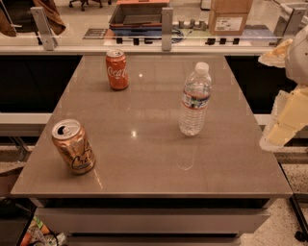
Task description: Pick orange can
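Note:
The orange can (73,147), pale copper with dark script and a silver top, stands upright near the front left corner of the brown table (144,163). My gripper (288,118), pale cream, hangs off the table's right edge at mid-depth, far from the can and holding nothing that I can see. The whole width of the table lies between it and the can.
A red-orange Coca-Cola can (117,70) stands at the back left. A clear water bottle (195,99) stands right of centre, between the gripper and the orange can. A counter with a cardboard box (230,17) and a tray (138,13) runs behind the table.

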Action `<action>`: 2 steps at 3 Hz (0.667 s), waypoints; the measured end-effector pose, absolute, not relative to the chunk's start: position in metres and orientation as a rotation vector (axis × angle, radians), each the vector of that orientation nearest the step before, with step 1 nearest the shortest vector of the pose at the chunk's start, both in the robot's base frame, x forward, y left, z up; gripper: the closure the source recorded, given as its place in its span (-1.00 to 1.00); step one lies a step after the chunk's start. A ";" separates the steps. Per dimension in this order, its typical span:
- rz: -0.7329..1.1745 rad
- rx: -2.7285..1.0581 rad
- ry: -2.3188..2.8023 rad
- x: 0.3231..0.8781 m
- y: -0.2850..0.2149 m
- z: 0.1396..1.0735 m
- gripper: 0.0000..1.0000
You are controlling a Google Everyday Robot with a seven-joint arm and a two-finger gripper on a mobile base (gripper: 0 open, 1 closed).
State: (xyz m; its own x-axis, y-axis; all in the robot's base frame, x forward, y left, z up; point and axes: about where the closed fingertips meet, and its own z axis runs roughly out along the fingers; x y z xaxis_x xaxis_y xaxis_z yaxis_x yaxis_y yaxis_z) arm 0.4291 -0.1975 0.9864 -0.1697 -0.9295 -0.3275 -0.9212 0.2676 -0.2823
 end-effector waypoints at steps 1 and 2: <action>0.070 -1.646 2.051 0.419 -0.182 0.976 -1.00; 0.158 -1.629 1.986 0.411 -0.161 0.962 -1.00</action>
State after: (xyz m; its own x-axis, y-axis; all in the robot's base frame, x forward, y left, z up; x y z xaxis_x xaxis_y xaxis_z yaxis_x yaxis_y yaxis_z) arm 0.4110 -0.1607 0.9616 -0.1042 -0.8671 -0.4871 -0.9333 0.2544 -0.2534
